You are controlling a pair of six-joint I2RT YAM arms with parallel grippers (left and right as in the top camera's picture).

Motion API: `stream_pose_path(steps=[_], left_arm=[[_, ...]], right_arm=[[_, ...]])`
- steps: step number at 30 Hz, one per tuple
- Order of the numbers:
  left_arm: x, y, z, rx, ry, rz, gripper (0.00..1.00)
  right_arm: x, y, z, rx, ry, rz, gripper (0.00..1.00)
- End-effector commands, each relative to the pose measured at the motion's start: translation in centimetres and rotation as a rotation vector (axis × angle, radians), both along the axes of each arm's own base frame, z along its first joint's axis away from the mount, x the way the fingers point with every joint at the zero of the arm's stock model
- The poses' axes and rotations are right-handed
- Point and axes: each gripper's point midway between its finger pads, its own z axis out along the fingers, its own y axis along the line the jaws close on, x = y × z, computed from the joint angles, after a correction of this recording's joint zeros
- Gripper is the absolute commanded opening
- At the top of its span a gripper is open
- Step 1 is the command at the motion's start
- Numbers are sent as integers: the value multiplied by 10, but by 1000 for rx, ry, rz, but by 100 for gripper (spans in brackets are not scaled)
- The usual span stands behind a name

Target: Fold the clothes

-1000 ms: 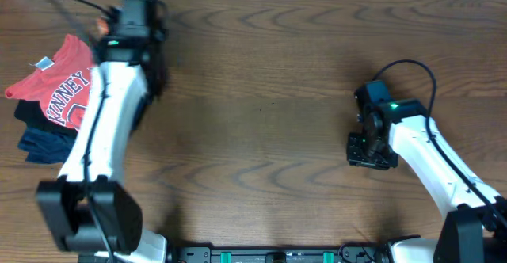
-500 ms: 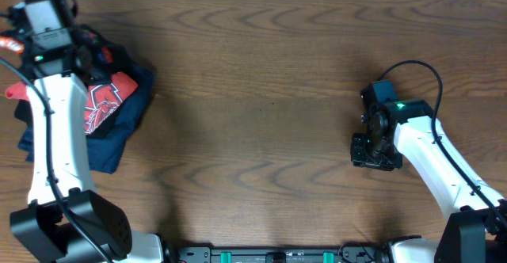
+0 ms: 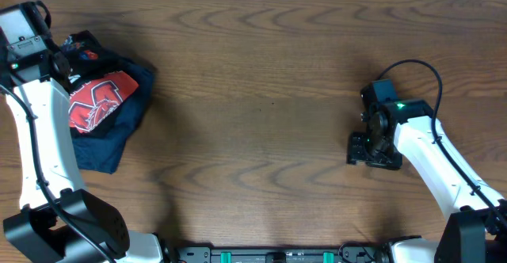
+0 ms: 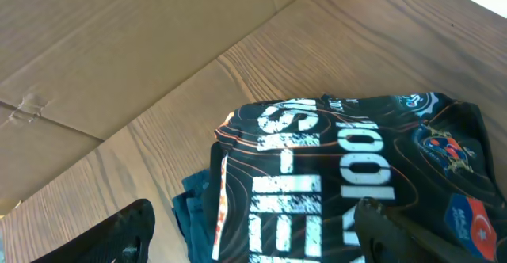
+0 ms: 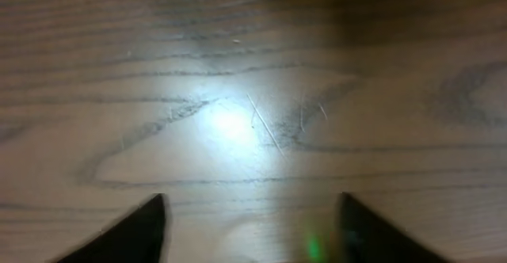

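Note:
The clothes, a shiny black shirt with thin orange lines and big white lettering, lie crumpled at the table's far left corner; from overhead only a dark bit shows beside the left arm. My left gripper hovers well above it, open, one finger on either side of the lettering and nothing between them. My right gripper is open over bare wood at the right, far from the clothes.
A red tee with white letters lies on a navy garment right beside the black shirt. Navy cloth sticks out under the shirt's edge. A cardboard surface lies beyond the table's left edge.
My left arm swung from the table's back to the far left corner, and its jaws went from shut to open over the pile. My right gripper's jaws spread wider, otherwise staying put.

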Motion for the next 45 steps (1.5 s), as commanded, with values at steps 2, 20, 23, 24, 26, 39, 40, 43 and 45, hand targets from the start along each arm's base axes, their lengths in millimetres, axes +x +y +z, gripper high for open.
stream_pose_path(steps=[2, 20, 23, 24, 26, 39, 40, 43, 45], left_arm=[[-1, -3, 12, -6, -36, 6, 82], [-56, -220, -68, -630, 454, -565, 87], [-73, -224, -63, -639, 484, -564, 87], [-77, -224, -56, -629, 459, -571, 87], [-80, -224, -40, -597, 371, -585, 87], [-137, -231, 48, -315, -272, -733, 98], [-139, -231, 53, -299, -307, -738, 98], [-152, -232, 58, -284, -337, -744, 98], [-158, -232, 61, -279, -348, -746, 98]], right_arm=[[19, -1, 7, 2, -81, 4, 99], [142, -15, 121, 97, -589, -20, 99], [137, -26, 147, 92, -655, -45, 99], [132, -28, 157, 90, -682, -52, 99], [122, -30, 175, 83, -737, -54, 99], [20, -67, 220, -98, -1080, -189, 99], [14, -67, 216, -97, -1079, -189, 99], [-4, -68, 201, -103, -1030, -184, 99], [-17, -69, 187, -112, -966, -178, 99]])
